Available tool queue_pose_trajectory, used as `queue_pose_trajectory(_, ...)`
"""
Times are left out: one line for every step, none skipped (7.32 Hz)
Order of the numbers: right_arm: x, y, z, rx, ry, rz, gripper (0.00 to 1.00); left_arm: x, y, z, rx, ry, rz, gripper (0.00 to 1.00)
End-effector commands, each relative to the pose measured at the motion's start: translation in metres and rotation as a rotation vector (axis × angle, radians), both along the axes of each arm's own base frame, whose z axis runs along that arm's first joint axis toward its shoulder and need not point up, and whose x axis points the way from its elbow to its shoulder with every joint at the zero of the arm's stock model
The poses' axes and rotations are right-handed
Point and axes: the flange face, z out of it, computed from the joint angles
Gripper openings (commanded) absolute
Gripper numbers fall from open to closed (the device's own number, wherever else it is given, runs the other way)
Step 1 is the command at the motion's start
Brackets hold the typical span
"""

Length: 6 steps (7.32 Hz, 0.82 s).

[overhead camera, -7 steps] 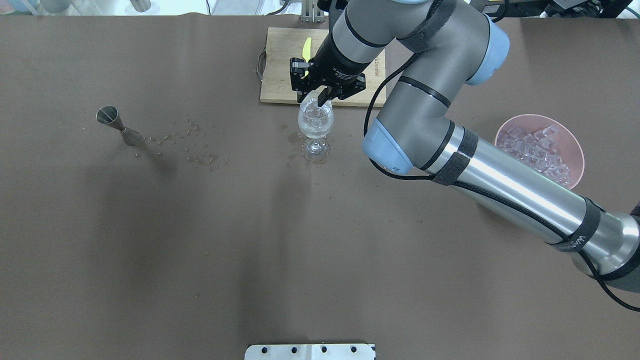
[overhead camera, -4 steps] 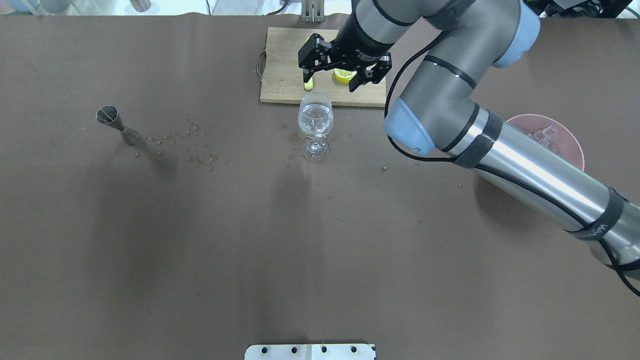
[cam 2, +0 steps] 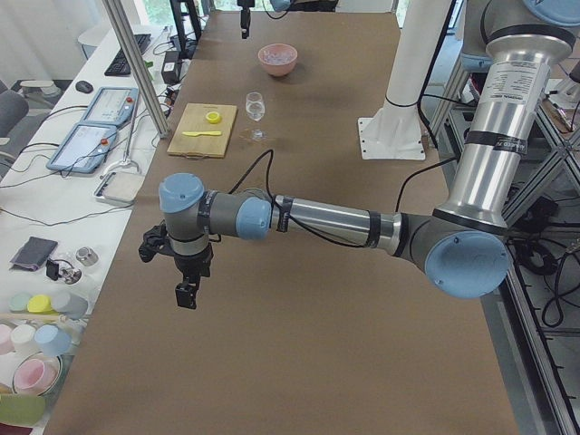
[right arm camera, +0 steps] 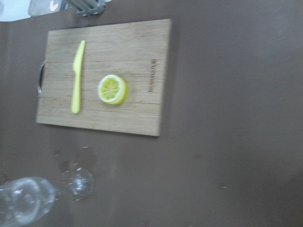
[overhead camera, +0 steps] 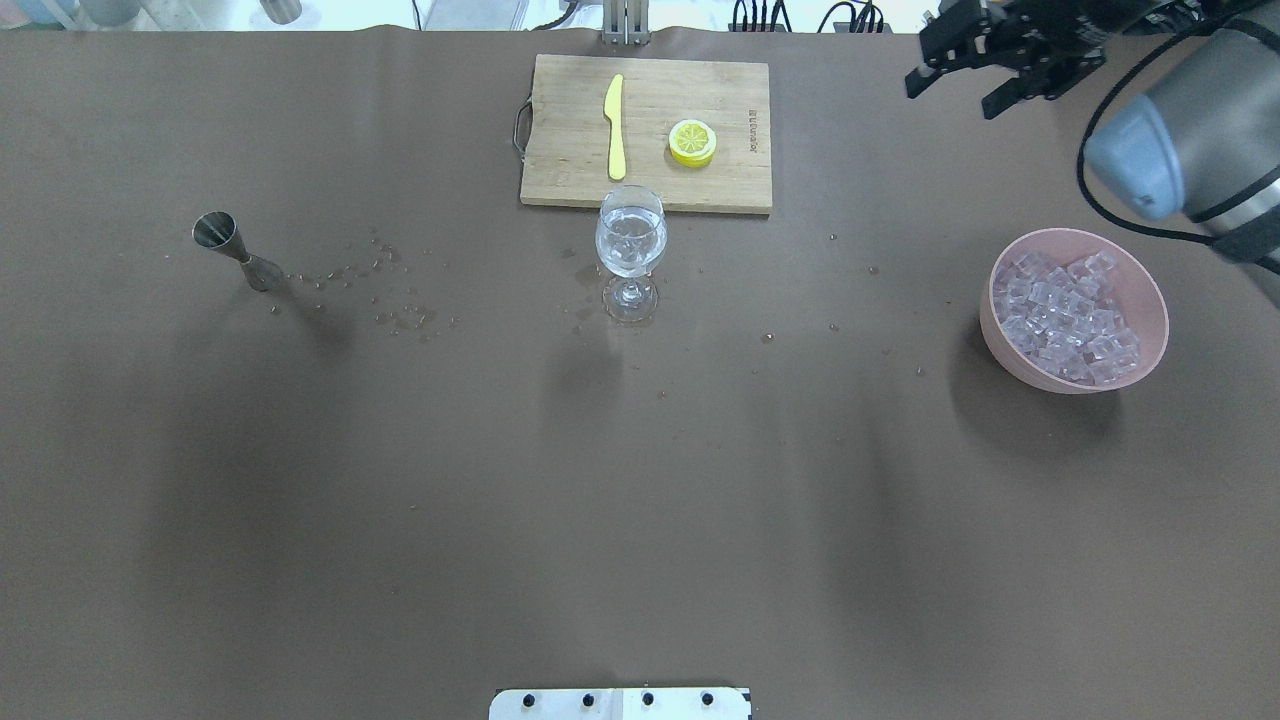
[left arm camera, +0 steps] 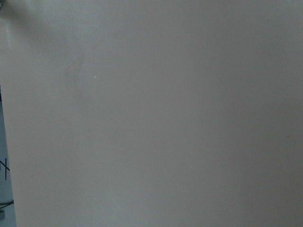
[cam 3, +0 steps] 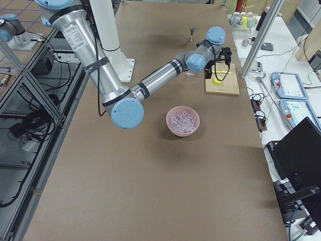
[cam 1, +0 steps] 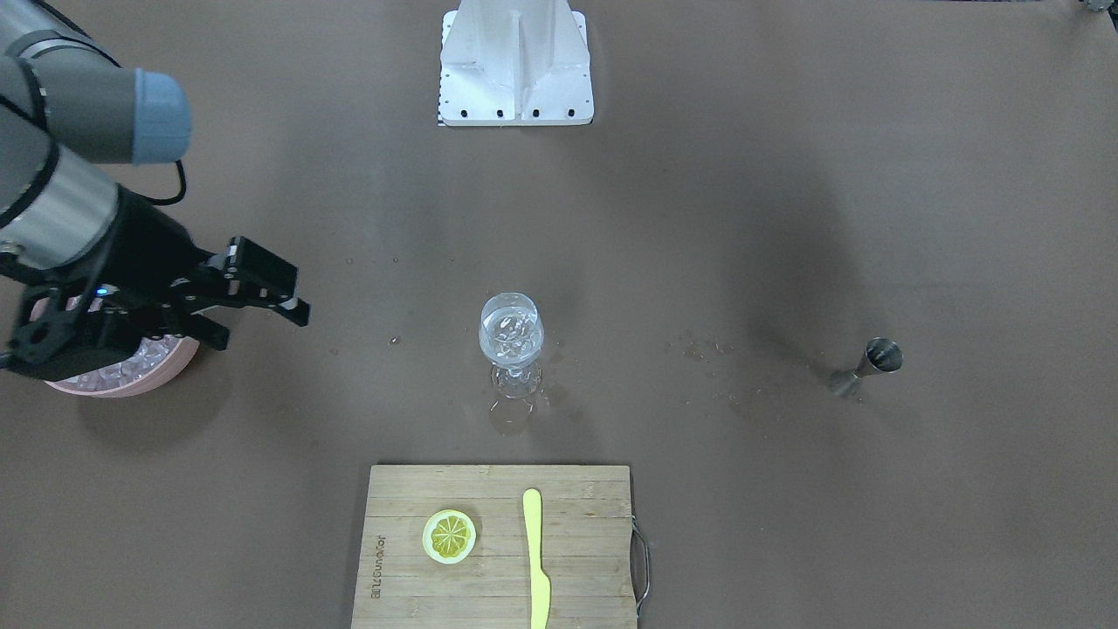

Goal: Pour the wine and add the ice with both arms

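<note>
Firstly, the left gripper [cam 2: 186,283] shows only in the exterior left view. It hangs pointing down above the bare table [overhead camera: 640,500], with the left arm [cam 2: 317,220] stretched nearly level. Whether its jaws are apart or together cannot be determined.

A steel jigger [overhead camera: 235,250] stands on the left part of the table. Scattered droplets [overhead camera: 395,300] lie between it and the wine glass [overhead camera: 631,245].

The wine glass stands upright at the table's middle, just beside the near edge of the cutting board [overhead camera: 560,180]. The wine [overhead camera: 630,262] is a small amount of clear, colourless liquid in the glass. A few clear cubes sit in it.

A yellow knife [overhead camera: 614,125] and a lemon slice [overhead camera: 692,142] lie apart on the cutting board.

The ice [overhead camera: 1070,315] is a heap of small translucent cubes in a pink bowl [overhead camera: 1152,290]. The bowl stands on the right part of the table, well apart from the wine glass.

The right gripper [overhead camera: 958,92] is raised above the far right part of the table. Its jaws are spread and hold nothing. The right arm [overhead camera: 1200,140] enters from the right edge.
</note>
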Motion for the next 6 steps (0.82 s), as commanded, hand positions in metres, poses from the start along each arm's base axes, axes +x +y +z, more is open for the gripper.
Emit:
queue_pose_trajectory(0.094, -0.008, 0.121, 0.031, 0.222, 0.018, 1.0, -0.008, 0.007, 0.003, -0.016, 0.12, -0.018, 0.98)
queue_pose_trajectory(0.105, -0.011, 0.146, 0.054, 0.391, -0.036, 1.0, -0.026, 0.012, 0.0, -0.01, 0.177, -0.045, 0.98)
queue_pose_trajectory(0.116, -0.01, 0.164, -0.016, 0.474, -0.081, 1.0, -0.031, 0.014, -0.003, -0.003, 0.223, -0.047, 0.98)
queue_pose_trajectory(0.138, 0.002, 0.185, -0.064, 0.471, -0.077, 1.0, -0.031, 0.015, 0.007, -0.021, 0.217, -0.05, 0.98)
queue_pose_trajectory(0.158, 0.017, 0.212, -0.081, 0.451, -0.095, 1.0, -0.032, 0.021, 0.016, -0.035, 0.216, -0.052, 0.98)
queue_pose_trajectory(0.183, 0.034, 0.238, -0.091, 0.401, -0.11, 1.0, -0.031, 0.036, 0.032, -0.059, 0.218, -0.056, 0.98)
